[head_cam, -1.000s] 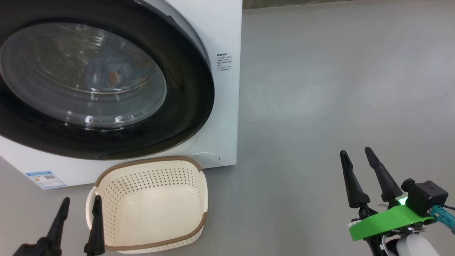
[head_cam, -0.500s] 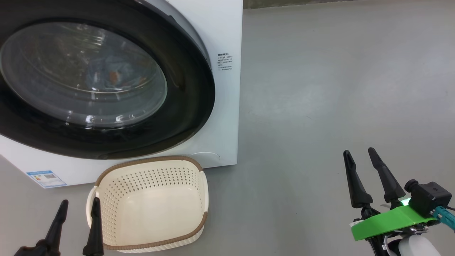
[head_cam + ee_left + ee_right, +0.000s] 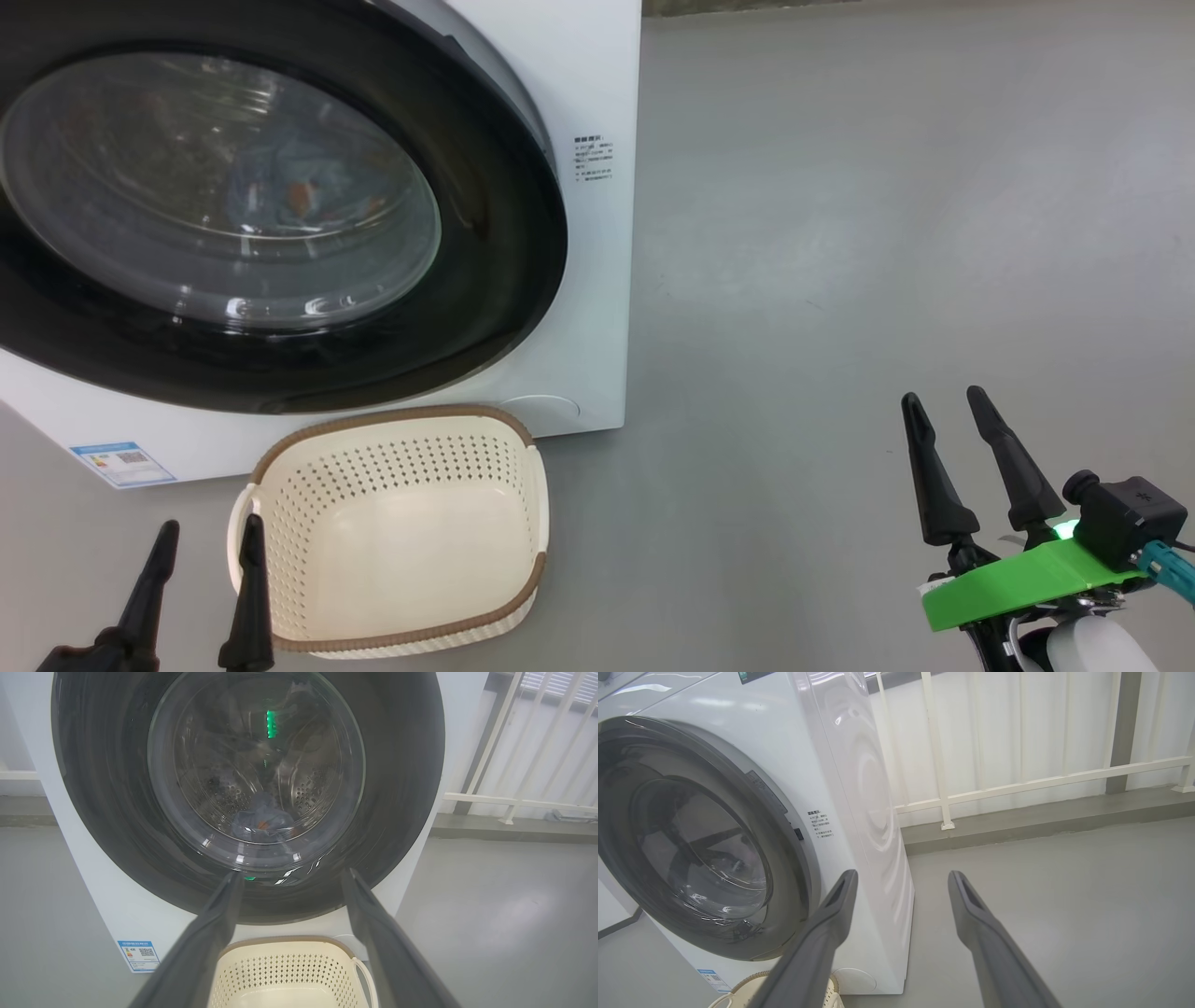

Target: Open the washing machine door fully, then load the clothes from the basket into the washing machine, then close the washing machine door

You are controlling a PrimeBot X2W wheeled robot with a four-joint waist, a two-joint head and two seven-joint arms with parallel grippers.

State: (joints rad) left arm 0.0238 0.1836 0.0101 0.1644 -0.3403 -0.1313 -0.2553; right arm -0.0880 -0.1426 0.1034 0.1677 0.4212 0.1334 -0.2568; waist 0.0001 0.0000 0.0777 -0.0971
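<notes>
Closed washing machine door is blocking the drum; basket is sitting just in front, crowding the low approach. Floor right of the washing machine is lying open for passing.

Gloss on the machine, matt nearly everywhere else.

The washing machine has a smooth, glossy white shell. The washing machine door has a glossy black rim around clear, reflective glass. Behind the glass, the perforated drum looks like bare steel and the clothes like soft cloth. The basket is matt cream plastic punched with holes, with a brown woven-textured rim. The floor is smooth, matt grey. The left claw and right claw have matt black fingers, and the bracket is bright green plastic.
</notes>
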